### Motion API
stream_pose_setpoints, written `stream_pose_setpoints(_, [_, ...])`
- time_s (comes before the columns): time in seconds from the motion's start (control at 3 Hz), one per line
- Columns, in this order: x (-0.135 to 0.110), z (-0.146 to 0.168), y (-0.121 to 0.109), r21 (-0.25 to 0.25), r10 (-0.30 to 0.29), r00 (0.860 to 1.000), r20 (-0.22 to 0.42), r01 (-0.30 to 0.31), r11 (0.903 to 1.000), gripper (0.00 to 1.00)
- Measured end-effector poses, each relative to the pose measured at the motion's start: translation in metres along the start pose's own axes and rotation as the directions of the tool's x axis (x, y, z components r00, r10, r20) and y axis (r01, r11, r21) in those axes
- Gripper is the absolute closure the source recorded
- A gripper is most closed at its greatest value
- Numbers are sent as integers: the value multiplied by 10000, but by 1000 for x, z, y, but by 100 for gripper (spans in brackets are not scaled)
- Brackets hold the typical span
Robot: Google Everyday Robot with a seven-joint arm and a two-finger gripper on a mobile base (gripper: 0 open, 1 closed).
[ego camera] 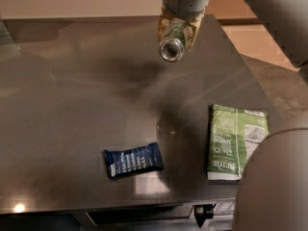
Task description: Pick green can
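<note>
Green can point(172, 49) hangs tilted above the table point(72, 105), seemingly lifted, because the gripper point(176, 36) clamps its sides from above.

Tan end effector point(177, 34), top centre, clasps silver-ended green can point(172, 47).

Gripper point(177, 32) at top, clamping green can point(172, 49) above table point(72, 105); blue packet point(133, 160), green bag point(236, 141) near front edge.
</note>
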State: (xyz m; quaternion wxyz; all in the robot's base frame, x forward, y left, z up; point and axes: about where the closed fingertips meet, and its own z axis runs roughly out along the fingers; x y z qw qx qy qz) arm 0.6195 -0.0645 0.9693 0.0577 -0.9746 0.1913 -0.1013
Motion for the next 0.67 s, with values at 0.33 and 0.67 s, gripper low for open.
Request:
stream_pose_setpoints(0.33, [-1,-11,-21,687,-72,9999,-126,80,9976,100])
stream_pose_setpoints(0.67, [4,-10,-27,912,-68,9995,-295,94,9958,100])
